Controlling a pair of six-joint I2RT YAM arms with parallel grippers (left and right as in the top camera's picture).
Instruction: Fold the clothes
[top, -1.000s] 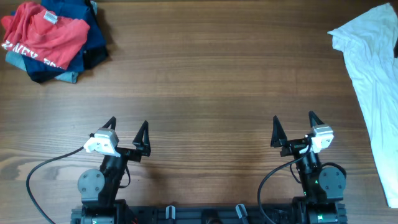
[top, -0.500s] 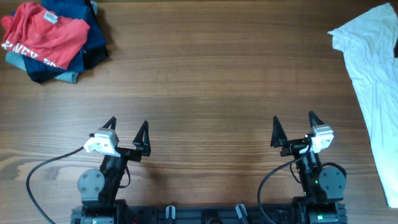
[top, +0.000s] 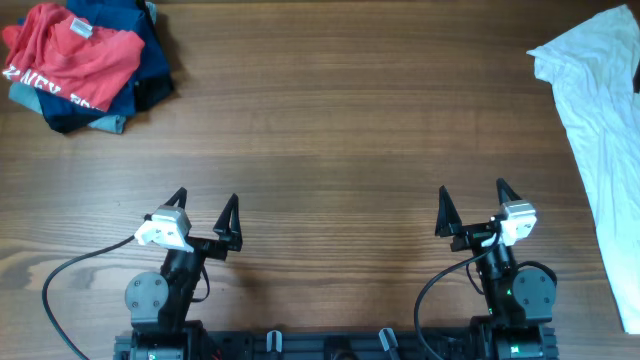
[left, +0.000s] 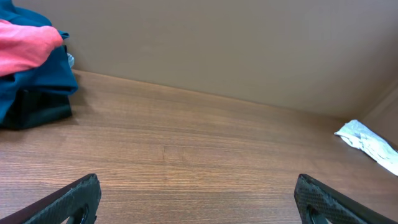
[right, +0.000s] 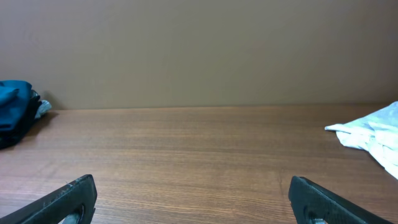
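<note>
One white shirt (top: 595, 130) lies wrinkled and unfolded at the far right corner of the table (top: 330, 130) and runs down the table's right edge toward the near side. The right gripper (top: 472, 190) stands at the table's near edge, right of centre, jaws spread wide and empty, well apart from the shirt. The left gripper (top: 206, 196) stands at the near edge, left of centre, likewise spread and empty. A red T-shirt (top: 70, 55) lies on navy garments (top: 150, 75) at the table's far left corner.
</note>
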